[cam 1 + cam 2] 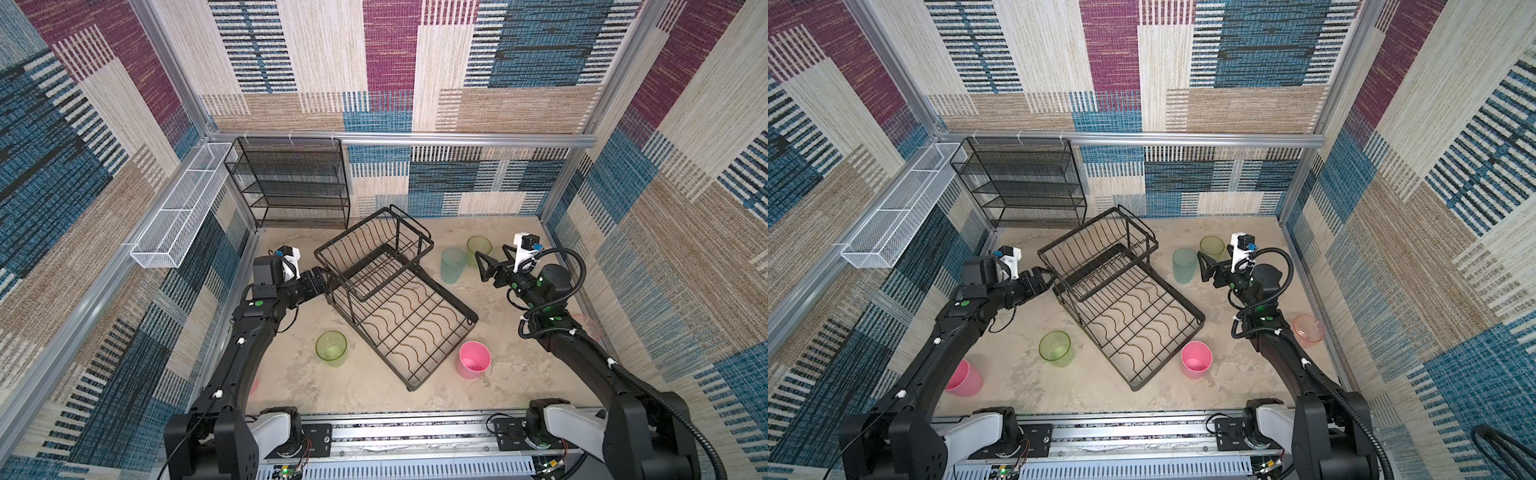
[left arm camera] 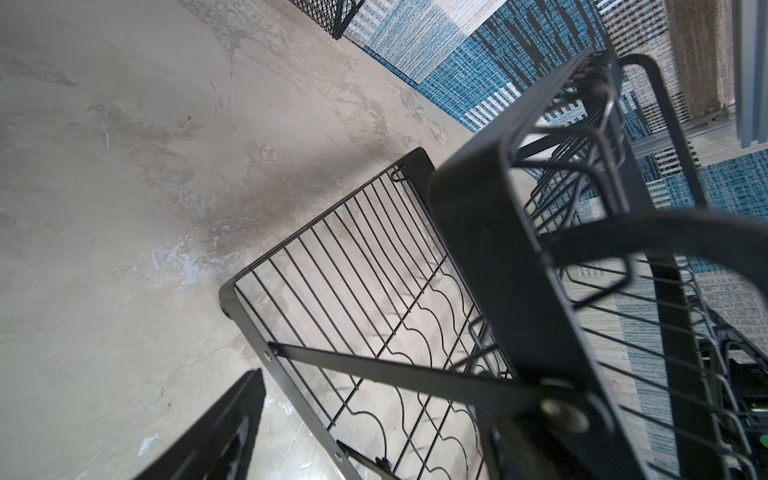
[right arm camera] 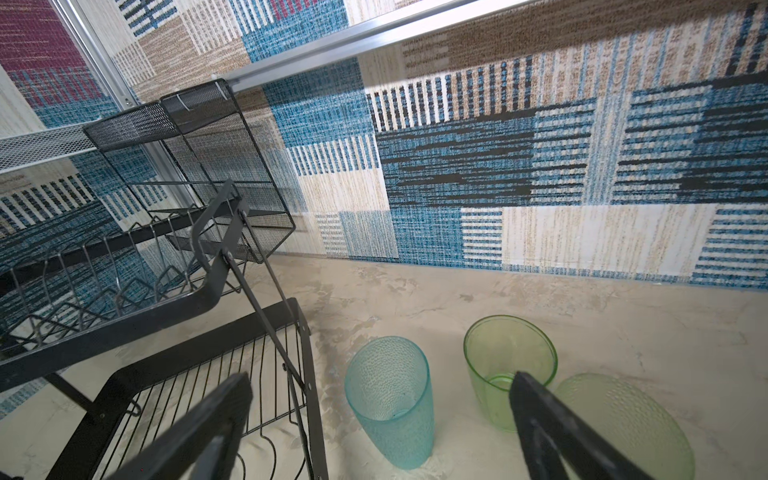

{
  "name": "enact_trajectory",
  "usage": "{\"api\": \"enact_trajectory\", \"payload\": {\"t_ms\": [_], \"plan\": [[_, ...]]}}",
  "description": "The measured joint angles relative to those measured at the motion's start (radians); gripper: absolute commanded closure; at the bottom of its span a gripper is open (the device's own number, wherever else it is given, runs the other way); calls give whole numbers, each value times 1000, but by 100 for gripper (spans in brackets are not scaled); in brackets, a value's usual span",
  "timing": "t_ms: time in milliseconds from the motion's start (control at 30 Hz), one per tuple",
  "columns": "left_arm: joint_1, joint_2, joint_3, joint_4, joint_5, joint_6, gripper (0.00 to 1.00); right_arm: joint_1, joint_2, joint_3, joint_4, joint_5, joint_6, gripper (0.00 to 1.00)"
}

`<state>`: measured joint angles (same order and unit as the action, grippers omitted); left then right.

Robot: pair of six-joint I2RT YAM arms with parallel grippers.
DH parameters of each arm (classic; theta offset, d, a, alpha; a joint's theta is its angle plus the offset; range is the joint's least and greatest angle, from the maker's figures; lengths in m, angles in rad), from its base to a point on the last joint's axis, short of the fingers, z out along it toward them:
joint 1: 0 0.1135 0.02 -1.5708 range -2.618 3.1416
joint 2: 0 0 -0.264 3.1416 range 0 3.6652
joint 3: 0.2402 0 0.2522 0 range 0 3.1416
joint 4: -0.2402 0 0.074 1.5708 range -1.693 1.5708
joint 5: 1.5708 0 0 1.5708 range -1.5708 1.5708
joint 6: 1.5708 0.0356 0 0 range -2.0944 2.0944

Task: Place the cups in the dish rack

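Hovering spread-wide near the pale teal plastic tumbler [image 1: 453, 266] beside the black wire dish rack [image 1: 399, 307], the right claw [image 1: 481, 267] could clip and topple it; the spread left claw [image 1: 322, 276] straddles the rack's corner.

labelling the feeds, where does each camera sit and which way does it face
Both top views: high in front, looking down on the dish rack; both arms show.
Left wrist: on the left arm, facing the rack's corner; one finger shows.
Right wrist: on the right arm, facing the teal cup and back wall; both fingers show.
Shared: the rack.
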<state>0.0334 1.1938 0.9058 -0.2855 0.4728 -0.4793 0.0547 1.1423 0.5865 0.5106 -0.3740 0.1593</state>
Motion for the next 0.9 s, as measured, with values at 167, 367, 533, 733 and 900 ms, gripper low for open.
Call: {"api": "enact_trajectory", "payload": {"t_ms": [167, 367, 533, 733, 900], "plan": [[2, 74, 70, 27, -3, -4, 19, 3, 8, 2, 0, -11, 0, 0], [0, 202, 166, 71, -3, -8, 20, 12, 11, 2, -1, -11, 0, 0], [8, 323, 272, 97, -10, -6, 20, 40, 21, 11, -9, -7, 6, 0], [19, 464, 403, 129, -22, -3, 21, 112, 44, 24, -26, 19, 4, 0], [23, 532, 473, 140, -24, -4, 21, 185, 61, 26, -62, 53, 2, 0]]}}
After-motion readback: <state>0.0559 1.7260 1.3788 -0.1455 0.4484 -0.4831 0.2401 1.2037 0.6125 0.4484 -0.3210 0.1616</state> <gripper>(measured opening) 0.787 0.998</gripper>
